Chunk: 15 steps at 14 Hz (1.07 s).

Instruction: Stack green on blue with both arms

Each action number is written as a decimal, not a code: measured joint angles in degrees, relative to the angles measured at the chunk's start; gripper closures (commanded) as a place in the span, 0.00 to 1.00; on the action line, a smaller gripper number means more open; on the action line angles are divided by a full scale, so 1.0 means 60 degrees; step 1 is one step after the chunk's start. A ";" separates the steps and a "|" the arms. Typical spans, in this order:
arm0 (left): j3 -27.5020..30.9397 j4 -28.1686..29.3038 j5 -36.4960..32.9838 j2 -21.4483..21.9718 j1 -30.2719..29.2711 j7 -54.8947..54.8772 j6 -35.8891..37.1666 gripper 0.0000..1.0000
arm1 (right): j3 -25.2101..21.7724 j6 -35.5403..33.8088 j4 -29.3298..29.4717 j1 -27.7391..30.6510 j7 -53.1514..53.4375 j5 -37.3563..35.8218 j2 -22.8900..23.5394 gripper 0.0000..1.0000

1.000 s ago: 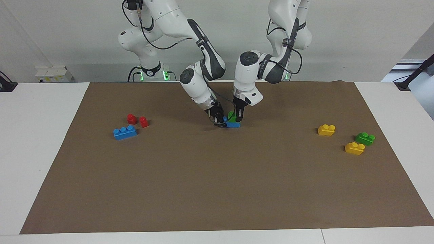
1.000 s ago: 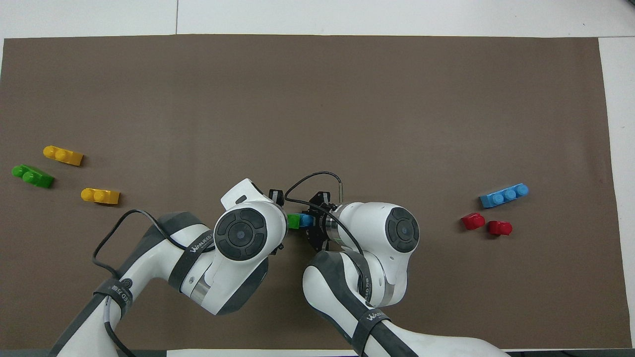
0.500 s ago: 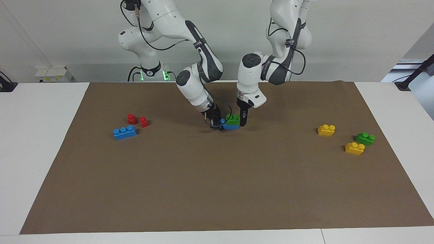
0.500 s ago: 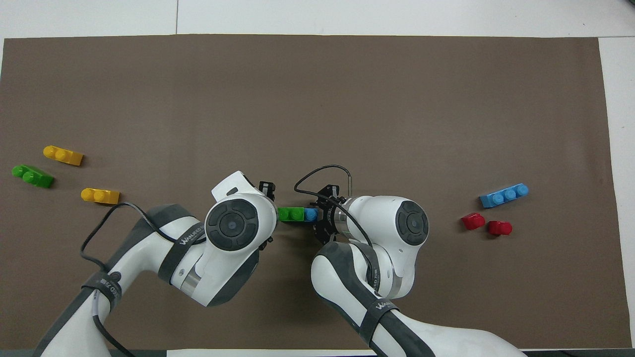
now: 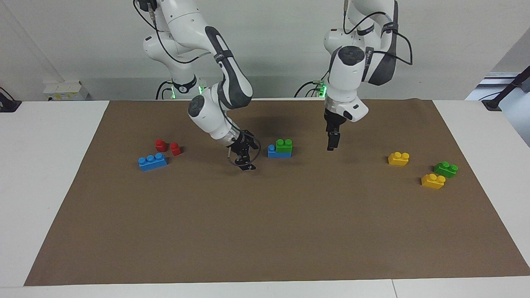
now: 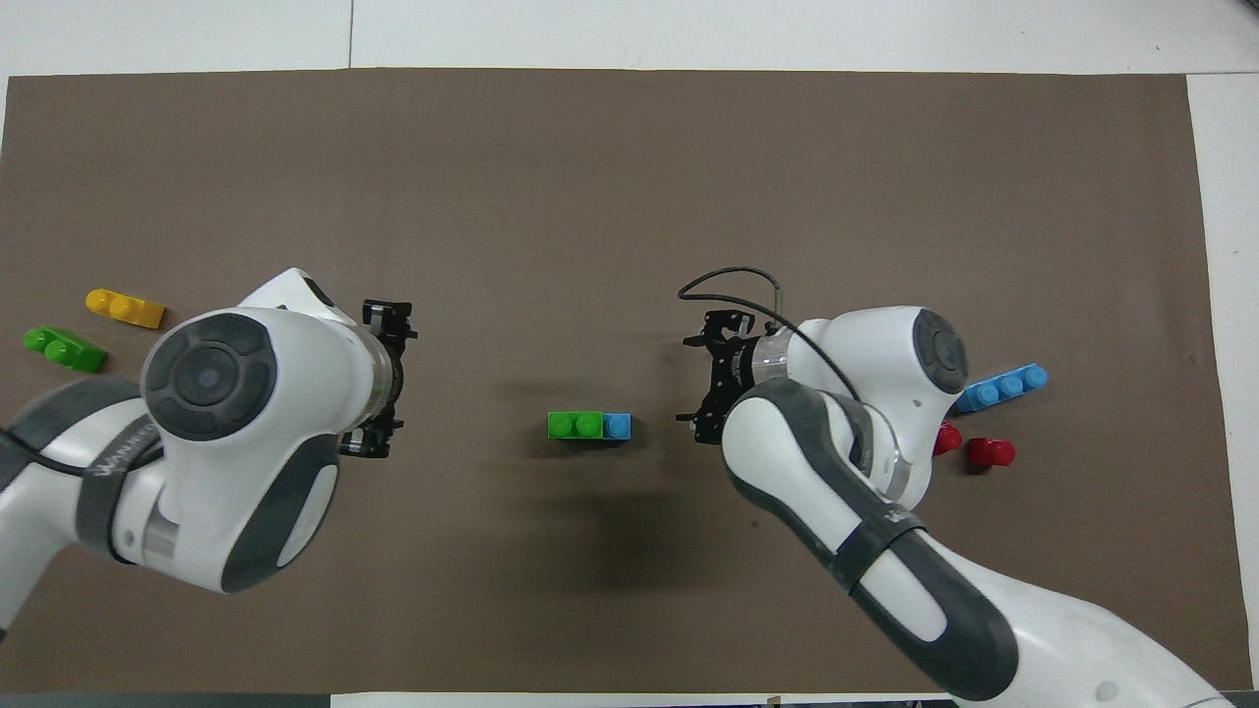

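Green brick (image 5: 284,145) sits pressed on the blue brick (image 5: 274,152) mid-mat, flush with the end toward the left arm, one blue stud left bare toward the right arm's end. Judging by looks: light, rigid, smooth plastic, not fragile; best pinched across the flat long sides, low on the body, not on the studs; the blue one needs holding down if green gets re-seated. Green is short with two studs, blue longer with three. Left pincer (image 5: 332,141) hangs over bare mat beside the stack, empty, fingers apart. Right pincer (image 5: 243,160) hangs low over the mat beside the stack's blue end, empty, fingers apart. Stack looks done. Spare green brick (image 5: 446,169) and two yellow bricks (image 5: 398,158) lie toward the left arm's end; spare blue brick (image 5: 152,161) and red pieces (image 5: 167,147) toward the right arm's end of the counter (image 5: 49,174).
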State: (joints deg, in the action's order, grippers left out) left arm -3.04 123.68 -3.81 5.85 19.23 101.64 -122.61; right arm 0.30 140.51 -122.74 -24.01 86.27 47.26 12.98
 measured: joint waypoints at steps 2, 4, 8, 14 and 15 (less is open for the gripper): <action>0.0036 -0.0447 0.0015 0.0066 -0.0833 -0.1329 0.0463 0.00 | -0.0028 -0.1041 0.0146 0.0931 -0.0552 -0.0949 -0.0404 0.00; 0.0057 -0.0813 0.0022 0.0065 -0.1486 -0.2818 0.0737 0.00 | -0.0033 -0.2261 0.0486 0.1645 -0.0802 -0.2150 -0.0800 0.00; 0.0062 -0.1253 0.0029 0.0062 -0.2422 -0.6205 0.0955 0.00 | -0.0036 -0.4781 0.1531 0.2878 -0.2233 -0.3684 -0.1398 0.00; 0.0086 -0.2073 0.0046 0.0044 -0.3275 -1.2140 0.1952 0.00 | -0.0042 -0.7337 0.3365 0.3627 -0.5406 -0.5511 -0.1800 0.00; 0.0090 -0.2239 0.0047 0.0041 -0.3308 -1.2909 0.2185 0.00 | -0.0041 -0.7525 0.3464 0.3634 -0.6117 -0.5770 -0.1968 0.00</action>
State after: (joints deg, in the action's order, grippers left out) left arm -2.50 110.25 -3.53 6.09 -0.62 24.18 -109.50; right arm 0.05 95.36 -101.95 -2.20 49.58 12.64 1.17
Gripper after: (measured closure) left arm 0.000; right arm 0.000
